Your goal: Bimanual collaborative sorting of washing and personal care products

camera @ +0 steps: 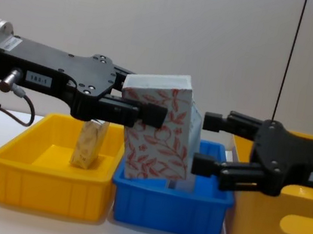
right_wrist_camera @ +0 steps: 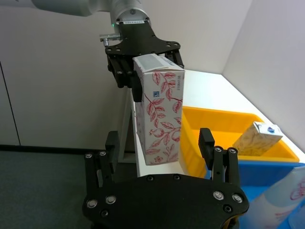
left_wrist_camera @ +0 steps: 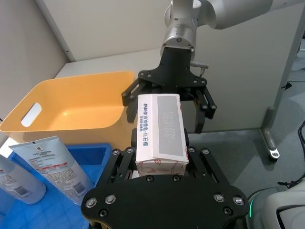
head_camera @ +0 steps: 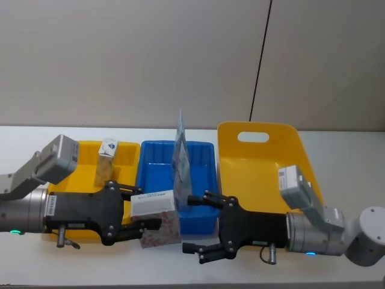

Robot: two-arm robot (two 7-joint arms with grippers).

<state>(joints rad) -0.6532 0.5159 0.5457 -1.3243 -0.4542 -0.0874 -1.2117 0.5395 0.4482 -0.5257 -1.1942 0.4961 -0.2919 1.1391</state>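
The white boxy pack (head_camera: 161, 232), printed with red-orange leaves and carrying a grey label on top, is off the worktop and tipped slightly. It is clamped between the jaws of the left gripper (head_camera: 146, 209), at the near left corner of the blue bin (head_camera: 203, 159). The pale blue flat tubes (head_camera: 181, 153) stand on end inside that bin. The small tan speckled carton (head_camera: 107, 159) leans upright in the left yellow bin (head_camera: 87, 150).
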